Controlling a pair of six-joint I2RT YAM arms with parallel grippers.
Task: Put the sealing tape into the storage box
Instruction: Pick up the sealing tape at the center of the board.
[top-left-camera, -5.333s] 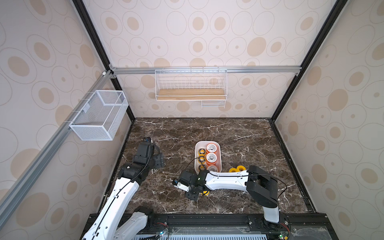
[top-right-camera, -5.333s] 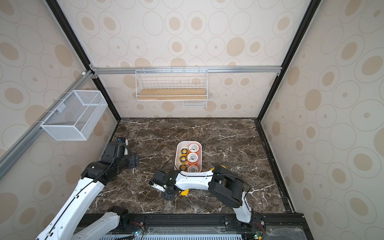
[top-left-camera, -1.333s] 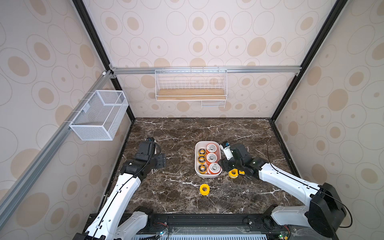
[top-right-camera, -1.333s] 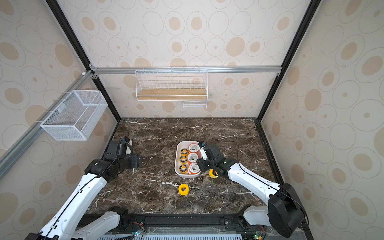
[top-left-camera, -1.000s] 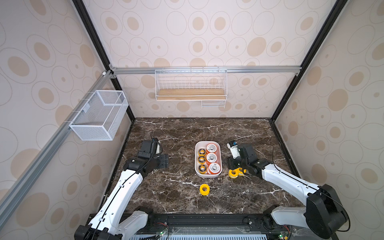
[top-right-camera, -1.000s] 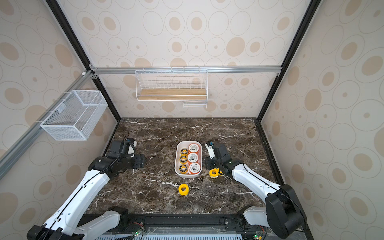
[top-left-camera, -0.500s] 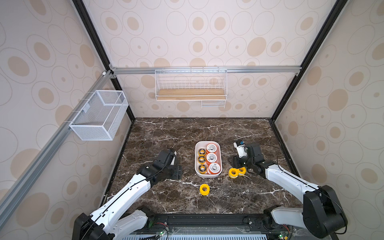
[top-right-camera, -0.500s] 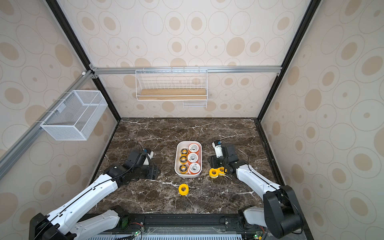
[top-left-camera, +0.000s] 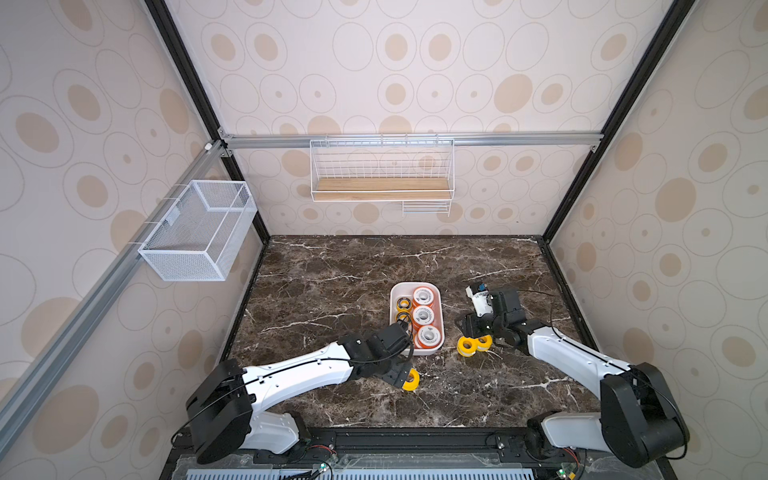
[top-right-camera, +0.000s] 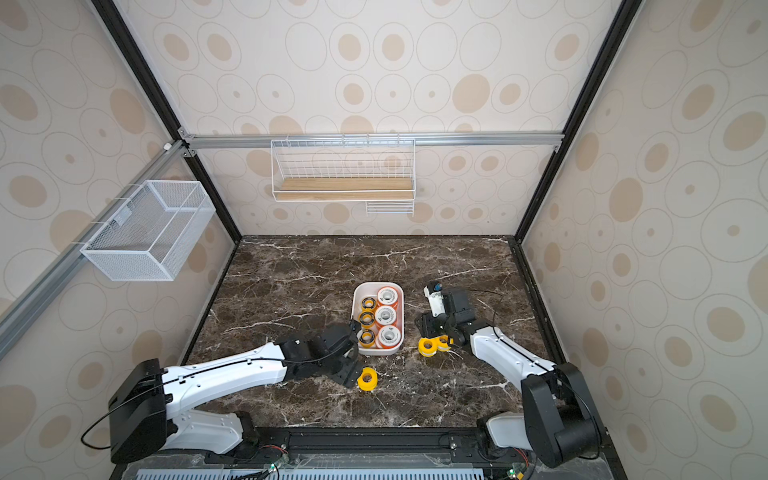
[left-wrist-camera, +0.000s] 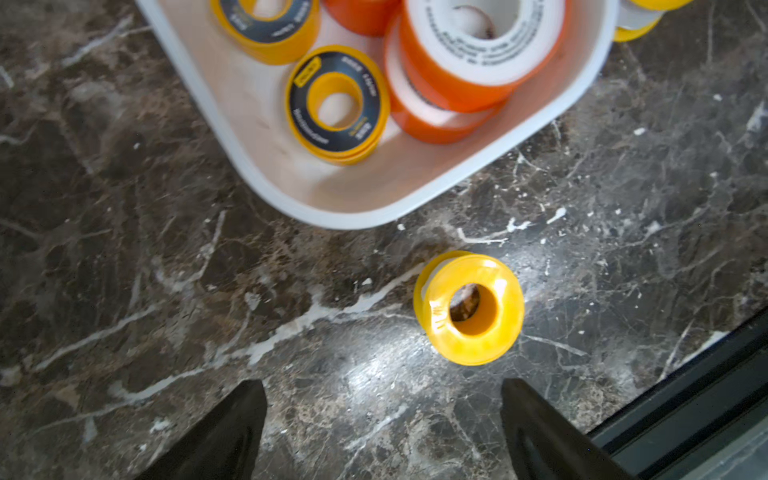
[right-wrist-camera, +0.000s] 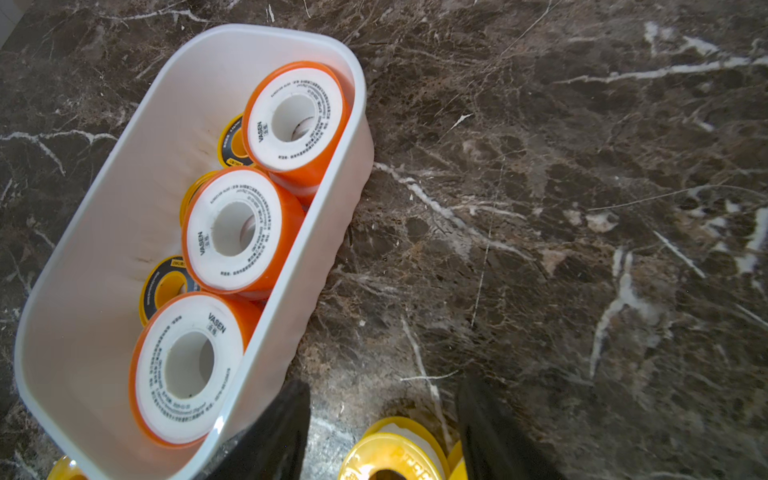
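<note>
The left arm (top-left-camera: 299, 372) and right arm (top-left-camera: 569, 353) are glossy white links with bulky black joints and thin black cables (top-left-camera: 549, 305). The right wrist bears a blue-capped white module (top-left-camera: 478, 297).

surface: brown marble tabletop (top-left-camera: 332, 291) | on it: storage box (top-left-camera: 428, 352), lone yellow spool (top-left-camera: 412, 380), yellow spool pair (top-left-camera: 473, 345)

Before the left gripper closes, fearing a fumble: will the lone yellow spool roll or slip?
The yellow spool seems to lie on its flat face, so it likely slides, not rolls. Its glossy rim may slip in the left gripper. Hollow, probably light.
</note>
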